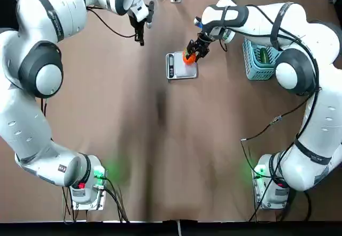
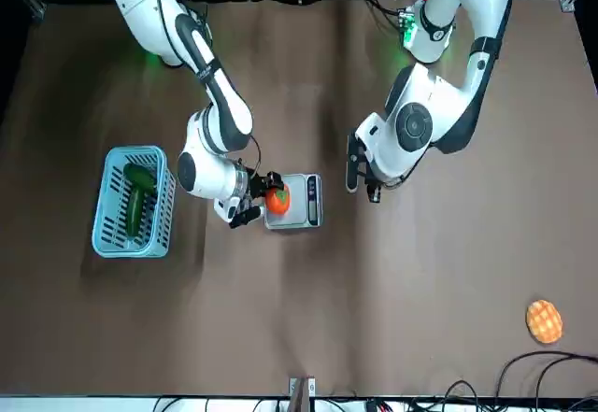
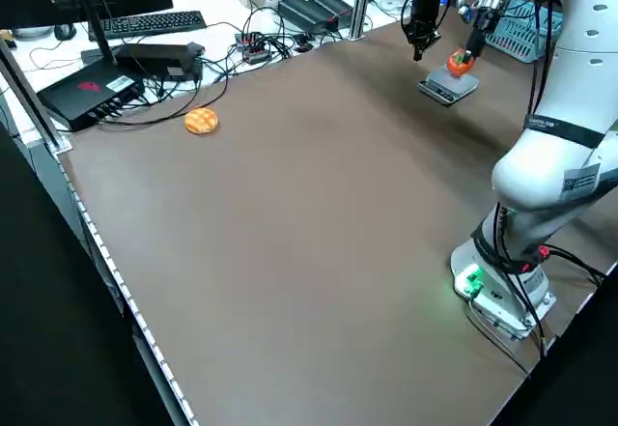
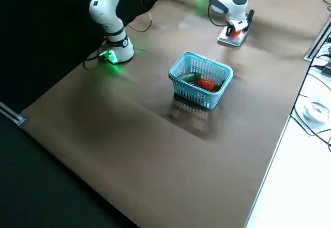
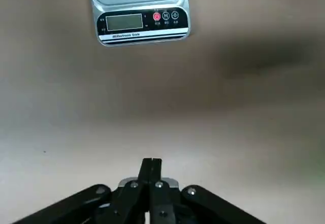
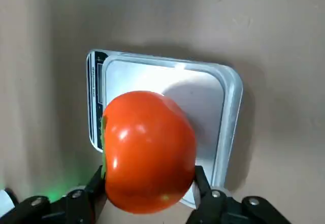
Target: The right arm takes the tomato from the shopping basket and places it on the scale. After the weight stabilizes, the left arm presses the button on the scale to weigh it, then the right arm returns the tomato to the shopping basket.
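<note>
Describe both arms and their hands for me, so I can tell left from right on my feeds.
Both arms are glossy white with grey joint caps, and green lights glow at their bases. The right arm has black strap bands and a black cable along its links. The left arm carries a small black square mark near its lowest joint and a black cable near its wrist. The right hand and left hand are black, each with two slim fingers.

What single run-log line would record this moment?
right gripper: shut on tomato, over scale | left gripper: shut, hovering beside scale | basket: holds green vegetable
</note>
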Robot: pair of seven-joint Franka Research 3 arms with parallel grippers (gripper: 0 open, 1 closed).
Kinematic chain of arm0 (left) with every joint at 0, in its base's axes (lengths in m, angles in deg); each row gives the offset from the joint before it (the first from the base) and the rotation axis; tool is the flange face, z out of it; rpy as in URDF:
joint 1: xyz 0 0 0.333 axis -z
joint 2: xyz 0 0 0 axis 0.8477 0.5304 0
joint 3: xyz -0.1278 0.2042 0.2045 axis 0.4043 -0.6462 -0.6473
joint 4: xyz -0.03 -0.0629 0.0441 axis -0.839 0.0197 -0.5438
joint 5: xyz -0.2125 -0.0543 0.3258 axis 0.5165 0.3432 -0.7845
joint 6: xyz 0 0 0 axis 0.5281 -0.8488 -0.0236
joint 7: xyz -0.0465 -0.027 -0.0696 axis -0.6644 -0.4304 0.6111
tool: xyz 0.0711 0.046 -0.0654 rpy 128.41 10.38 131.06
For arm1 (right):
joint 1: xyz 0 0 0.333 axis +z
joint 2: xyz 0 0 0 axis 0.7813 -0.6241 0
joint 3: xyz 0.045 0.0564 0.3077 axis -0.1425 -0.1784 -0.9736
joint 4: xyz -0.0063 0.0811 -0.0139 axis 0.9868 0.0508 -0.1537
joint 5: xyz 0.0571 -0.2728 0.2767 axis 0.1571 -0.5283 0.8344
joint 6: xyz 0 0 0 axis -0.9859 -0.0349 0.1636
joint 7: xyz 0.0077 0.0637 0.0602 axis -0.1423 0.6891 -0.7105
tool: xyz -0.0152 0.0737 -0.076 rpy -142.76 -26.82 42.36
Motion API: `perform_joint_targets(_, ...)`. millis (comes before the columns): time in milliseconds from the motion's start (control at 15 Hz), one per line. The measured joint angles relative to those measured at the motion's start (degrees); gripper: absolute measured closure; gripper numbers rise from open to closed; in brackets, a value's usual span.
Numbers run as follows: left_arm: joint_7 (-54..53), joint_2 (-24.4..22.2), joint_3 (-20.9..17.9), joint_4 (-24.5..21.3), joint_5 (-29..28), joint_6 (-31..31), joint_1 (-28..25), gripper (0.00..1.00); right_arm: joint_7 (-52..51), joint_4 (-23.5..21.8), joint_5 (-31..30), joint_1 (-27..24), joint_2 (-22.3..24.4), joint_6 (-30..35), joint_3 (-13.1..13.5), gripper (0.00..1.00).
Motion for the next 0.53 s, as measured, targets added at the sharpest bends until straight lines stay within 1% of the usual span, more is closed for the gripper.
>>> perform_joint_targets(267,0.0,0.34,0.0,0.0,0.0,0.0,0.0,0.99,-0.01,0.18,0.0,-0.01,-0.12,0.0,0.23,0.3)
perform_joint_targets(333,0.0,0.46,0.0,0.0,0.0,0.0,0.0,0.99,-0.01,0.22,0.0,-0.02,-0.12,0.0,0.29,0.25)
perform_joint_targets(467,0.0,0.56,0.0,0.0,0.0,0.0,0.0,0.99,-0.01,0.39,0.0,-0.03,-0.12,0.0,0.45,0.08)
perform_joint_targets(533,0.0,0.58,0.0,0.0,0.0,0.0,0.0,0.99,-0.03,0.43,0.0,-0.04,-0.12,0.0,0.54,0.01)
